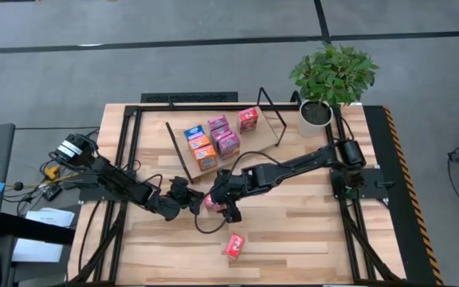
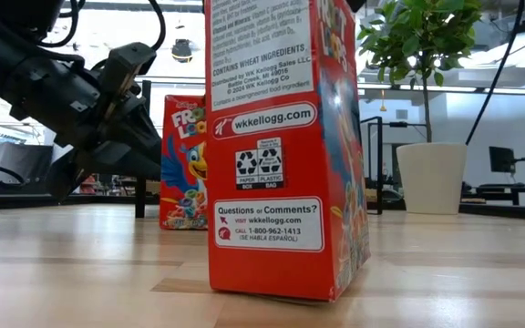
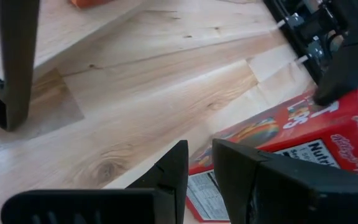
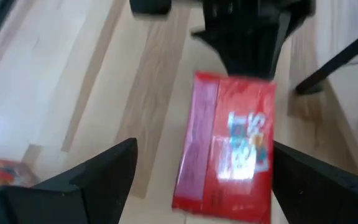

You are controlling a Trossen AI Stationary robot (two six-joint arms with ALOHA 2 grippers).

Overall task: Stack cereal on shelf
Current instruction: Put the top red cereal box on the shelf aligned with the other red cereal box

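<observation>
Left gripper sits mid-surface, just left of a red cereal box. In the left wrist view its fingers stand nearly closed with a thin gap between them, nothing caught in that gap; the red box lies just beyond the tips. Touching or not, cannot tell.

Right gripper reaches in from the right to the same box. In the right wrist view its fingers are spread wide, one either side of the red box, the right-hand one up against its side, the left-hand one clear. The dark left gripper shows at the box's far end.

Shelf: light board with black rod frame, toward the far side of the surface. On it a cluster of boxes: blue box, orange box, pink boxes, and one red box a little to the right.

Another red box lies apart at the near side of the surface; in the low view it fills the middle as a tall red carton, with the contested box behind it.

Potted plant at the far right corner.
</observation>
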